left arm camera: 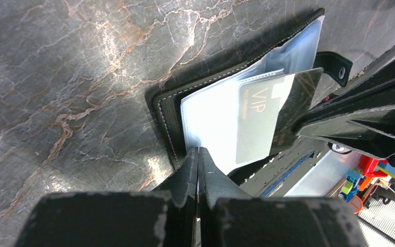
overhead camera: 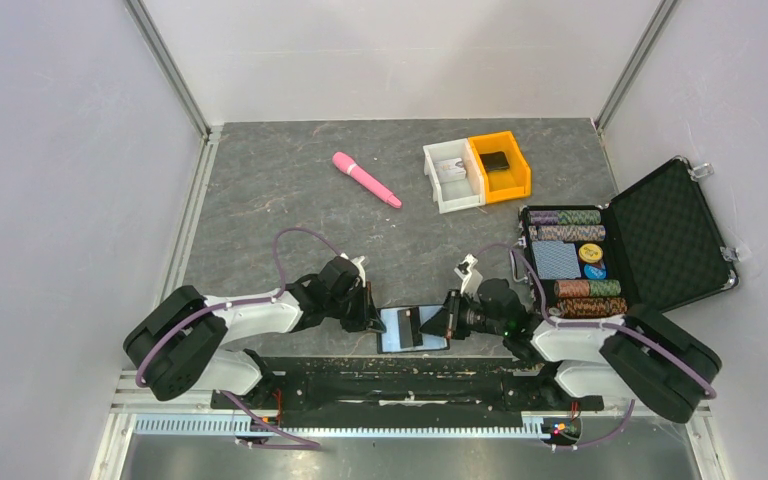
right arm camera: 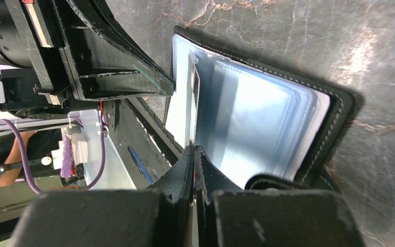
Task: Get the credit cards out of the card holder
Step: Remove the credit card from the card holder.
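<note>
The card holder (overhead camera: 407, 329) lies open near the table's front edge, between my two grippers. Its black leather cover (left arm camera: 167, 113) and glossy clear sleeves (right arm camera: 267, 113) show in both wrist views. My left gripper (left arm camera: 199, 150) is shut on the near edge of the card holder's sleeves; from above it sits at the holder's left side (overhead camera: 372, 320). My right gripper (right arm camera: 193, 148) is shut on a credit card (left arm camera: 257, 118) marked VIP, which sticks partly out of a sleeve. That card appears edge-on in the right wrist view (right arm camera: 194, 87). The right gripper is at the holder's right side (overhead camera: 448, 322).
An open black briefcase (overhead camera: 660, 235) with poker chips and cards stands at the right. A white bin (overhead camera: 452, 175) and an orange bin (overhead camera: 500, 165) stand at the back. A pink pen-like object (overhead camera: 366, 180) lies at the back left. The table's front rail (overhead camera: 400, 375) runs just in front of the holder.
</note>
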